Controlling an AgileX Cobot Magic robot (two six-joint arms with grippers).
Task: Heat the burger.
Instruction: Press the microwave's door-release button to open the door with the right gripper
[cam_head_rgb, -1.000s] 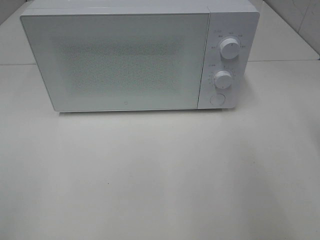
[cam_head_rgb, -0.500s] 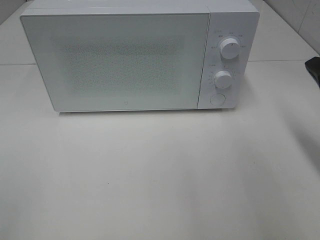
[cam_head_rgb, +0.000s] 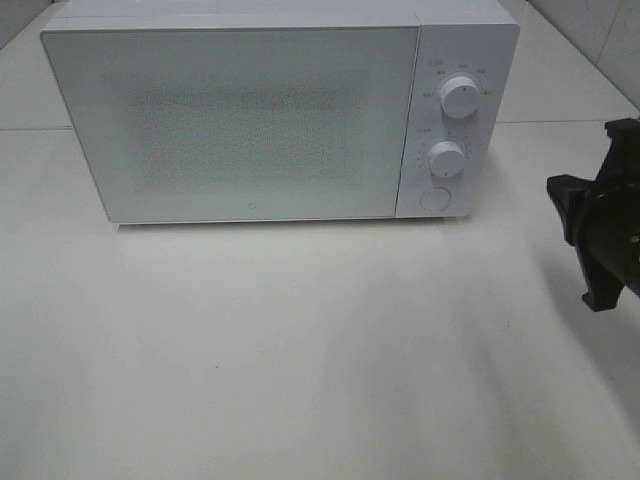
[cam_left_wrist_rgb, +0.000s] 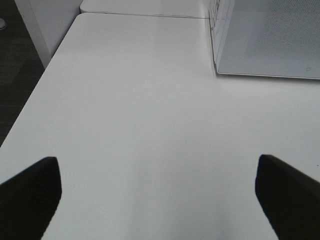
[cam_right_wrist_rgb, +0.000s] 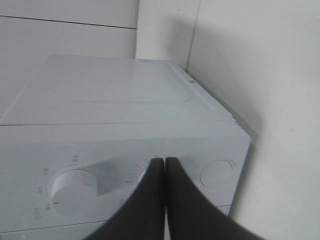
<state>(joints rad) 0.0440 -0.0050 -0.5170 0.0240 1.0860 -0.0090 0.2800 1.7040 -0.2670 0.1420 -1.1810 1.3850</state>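
Observation:
The burger is out of view in every frame. The white microwave (cam_head_rgb: 250, 120) stands at the back of the table with its door closed. My right gripper (cam_right_wrist_rgb: 165, 162) is shut with nothing in it, its fingertips pointing at the control panel's knobs (cam_right_wrist_rgb: 75, 187). In the high view the right arm (cam_head_rgb: 600, 225) hangs to the right of the microwave. My left gripper (cam_left_wrist_rgb: 156, 165) is open over bare table, empty, with the microwave's corner (cam_left_wrist_rgb: 270, 40) ahead of it.
The control panel carries an upper knob (cam_head_rgb: 458, 97), a lower knob (cam_head_rgb: 446, 158) and a round button (cam_head_rgb: 434, 198). The white table (cam_head_rgb: 300, 350) stretches in front of the microwave. Its edge (cam_left_wrist_rgb: 30, 105) drops to a dark floor on the left side.
The right arm has come into the high view from the right edge, moving toward the microwave's control panel. The microwave has not moved.

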